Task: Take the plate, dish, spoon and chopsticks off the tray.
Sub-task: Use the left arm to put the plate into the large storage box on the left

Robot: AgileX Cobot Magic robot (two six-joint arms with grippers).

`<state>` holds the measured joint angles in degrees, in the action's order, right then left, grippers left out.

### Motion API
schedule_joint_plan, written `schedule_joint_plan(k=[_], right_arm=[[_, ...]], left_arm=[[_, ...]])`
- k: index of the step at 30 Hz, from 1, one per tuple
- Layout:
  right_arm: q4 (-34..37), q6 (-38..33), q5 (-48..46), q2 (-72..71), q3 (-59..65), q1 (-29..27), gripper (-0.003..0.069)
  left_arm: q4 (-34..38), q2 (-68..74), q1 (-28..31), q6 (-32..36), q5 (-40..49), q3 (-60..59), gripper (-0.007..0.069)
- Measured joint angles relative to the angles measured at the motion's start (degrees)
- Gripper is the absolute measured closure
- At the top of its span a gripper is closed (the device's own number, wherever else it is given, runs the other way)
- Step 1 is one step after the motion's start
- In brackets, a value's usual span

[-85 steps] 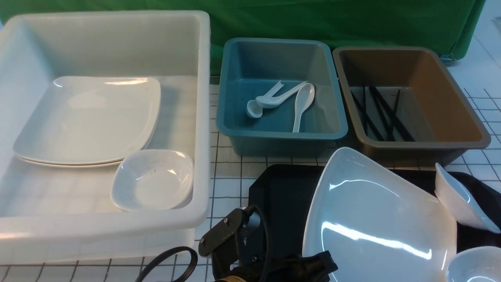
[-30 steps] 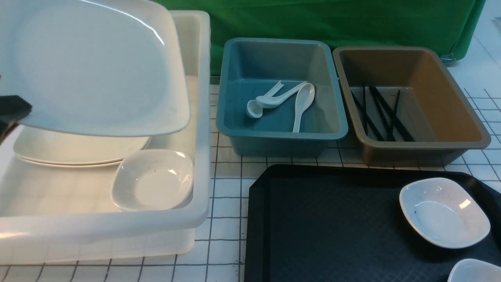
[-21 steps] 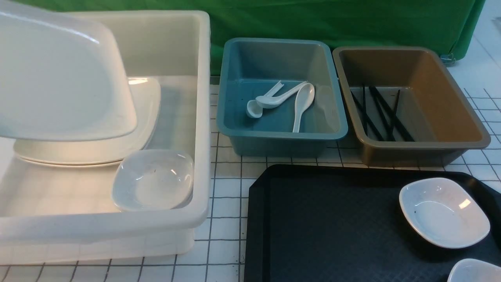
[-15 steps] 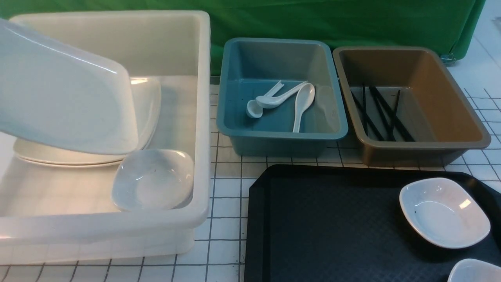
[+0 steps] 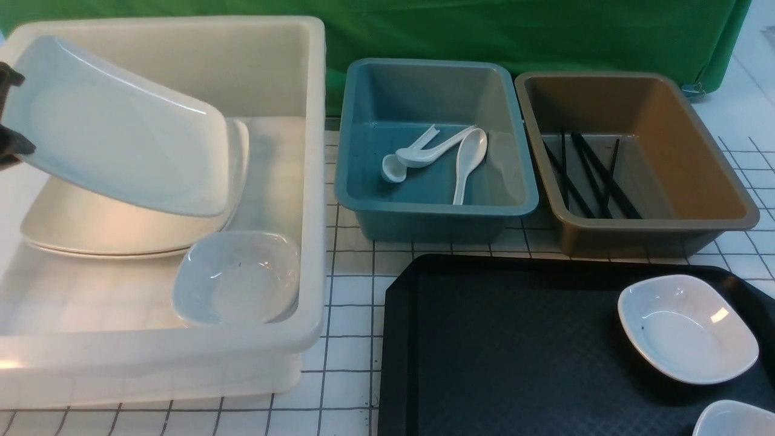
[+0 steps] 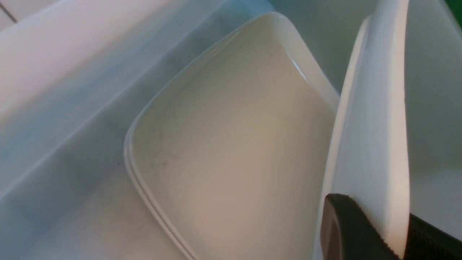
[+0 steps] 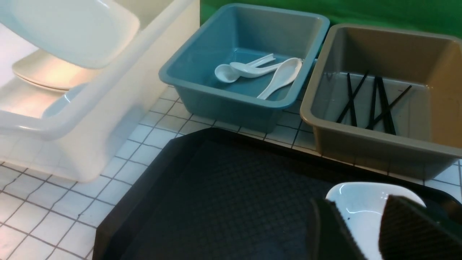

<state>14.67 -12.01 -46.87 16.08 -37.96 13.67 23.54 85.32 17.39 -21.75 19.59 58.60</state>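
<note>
Left gripper [image 5: 11, 112] is seen clamped on the rim of the plate [image 5: 121, 133], which is held tilted above stacked plates [image 5: 91, 233] inside the white bin [image 5: 318, 181] at far left and is not yet set down. Right gripper [image 7: 361, 231], jaws parted and empty, is poised over a small dish [image 5: 687, 327] lying on the tray [image 5: 496, 351]. A second dish [image 5: 735, 418] is glimpsed at the tray's near right corner. Spoons [image 5: 469, 160] are gathered in the teal bin [image 5: 436, 209], chopsticks [image 5: 596, 175] in the brown bin [image 5: 654, 225]. Another dish [image 5: 236, 278] is crowded against the stack's near side.
</note>
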Motion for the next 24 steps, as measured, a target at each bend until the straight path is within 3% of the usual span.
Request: schedule_joint_plan(k=[18, 24], right_arm=[[0.00, 0.00, -0.33, 0.00, 0.00, 0.00, 0.0420], [0.00, 0.00, -0.33, 0.00, 0.00, 0.00, 0.0420]], left_arm=[[-0.36, 8.08, 0.11, 2.23, -2.93, 0.07, 0.0601], [-6.73, 9.67, 0.11, 3.28, -4.06, 0.07, 0.0522]])
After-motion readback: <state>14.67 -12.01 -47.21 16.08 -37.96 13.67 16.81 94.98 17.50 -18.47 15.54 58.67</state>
